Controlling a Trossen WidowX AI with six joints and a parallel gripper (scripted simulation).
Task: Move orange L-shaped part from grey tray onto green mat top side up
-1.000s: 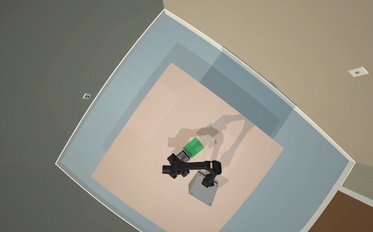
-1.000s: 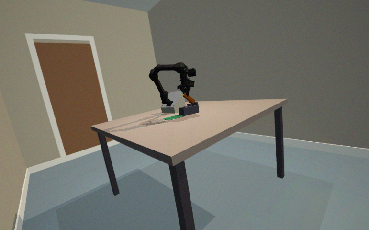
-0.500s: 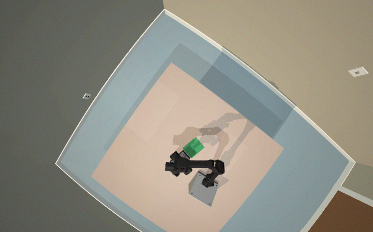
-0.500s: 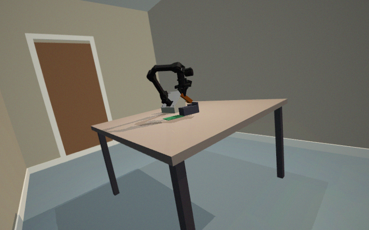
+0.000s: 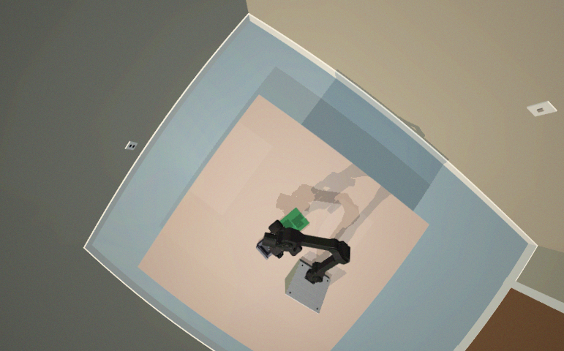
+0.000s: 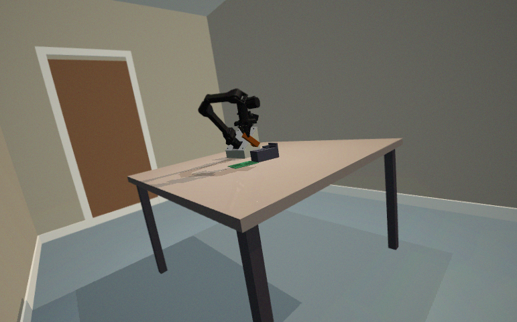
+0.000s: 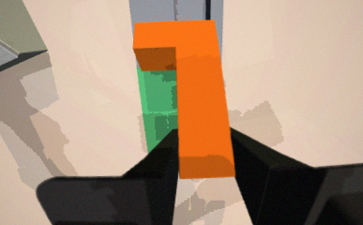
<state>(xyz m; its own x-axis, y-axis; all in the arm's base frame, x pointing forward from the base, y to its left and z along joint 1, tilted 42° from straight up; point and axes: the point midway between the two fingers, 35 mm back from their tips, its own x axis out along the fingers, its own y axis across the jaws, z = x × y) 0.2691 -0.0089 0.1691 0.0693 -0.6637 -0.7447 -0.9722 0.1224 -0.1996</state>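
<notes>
My gripper (image 7: 201, 134) (image 6: 247, 135) is shut on the orange L-shaped part (image 7: 199, 98) (image 6: 251, 139) at its straight end. The part hangs in the air above the tray, tilted, with its L-shaped end lower and away from the fingers. The grey tray (image 6: 265, 154) (image 5: 262, 251) stands on the table, mostly hidden by the arm in the top view. In the wrist view the tray (image 7: 152, 10) shows behind the part's L-shaped end. The green mat (image 5: 294, 218) (image 6: 243, 164) (image 7: 157, 94) lies flat beside the tray, partly under the arm's shadow.
The arm's base stands on a metal plate (image 5: 309, 292) on the table (image 5: 215, 182) (image 6: 312, 159), near the tray and mat. The plate's corner (image 7: 0, 47) shows at the upper left of the wrist view. The arm's shadow falls across the table beyond the mat.
</notes>
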